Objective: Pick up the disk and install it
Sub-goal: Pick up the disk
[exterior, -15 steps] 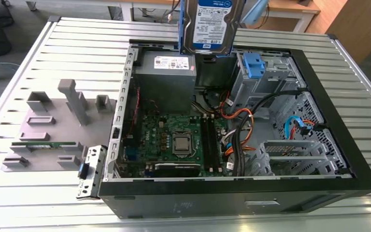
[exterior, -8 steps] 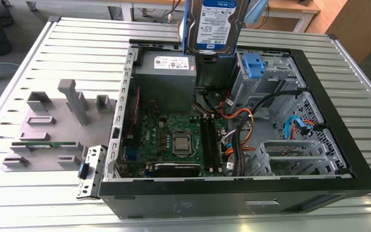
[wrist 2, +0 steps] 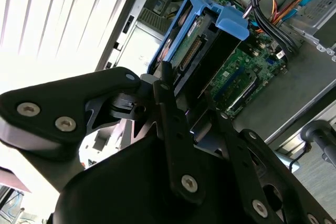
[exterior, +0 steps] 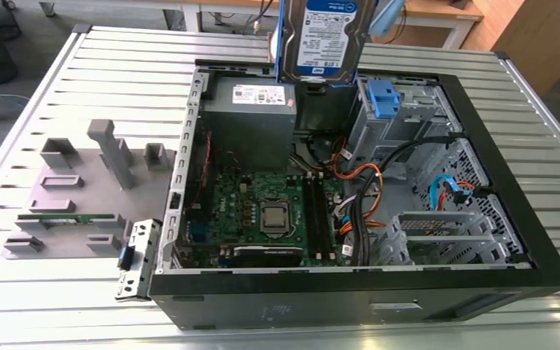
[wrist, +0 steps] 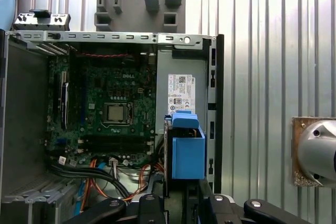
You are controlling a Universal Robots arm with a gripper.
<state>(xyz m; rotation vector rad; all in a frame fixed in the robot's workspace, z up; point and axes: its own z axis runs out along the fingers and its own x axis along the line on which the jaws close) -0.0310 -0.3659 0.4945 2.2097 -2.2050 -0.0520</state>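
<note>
gripper: black fingers pinching the disk from both sides, seen in the second wrist view; it hangs over the computer case.
counter: ribbed metal top that carries the computer case and everything around it.
holder block: grey, with upright posts and slots, lying on the counter off the case's side at the exterior view's left, apart from it.
loose bracket: small metal piece standing just beside the near corner of the case on that same side.
computer case: black tower lying on its side with its panel off, so the inside faces up.
circuit board: green, flat on the case's floor, with a square silver processor near its middle.
power supply: grey box with a white sticker, in the far corner of the case.
disk: held on edge above the far end of the case, over the power supply's corner, printed label facing the exterior view; blue rails run along its sides. I cannot tell whether its lower edge touches anything.
blue bracket: clipped on a metal cage at the far end of the case, beside the power supply.
cables: orange and black bundles looping inside the case between the circuit board and the cage.
</note>
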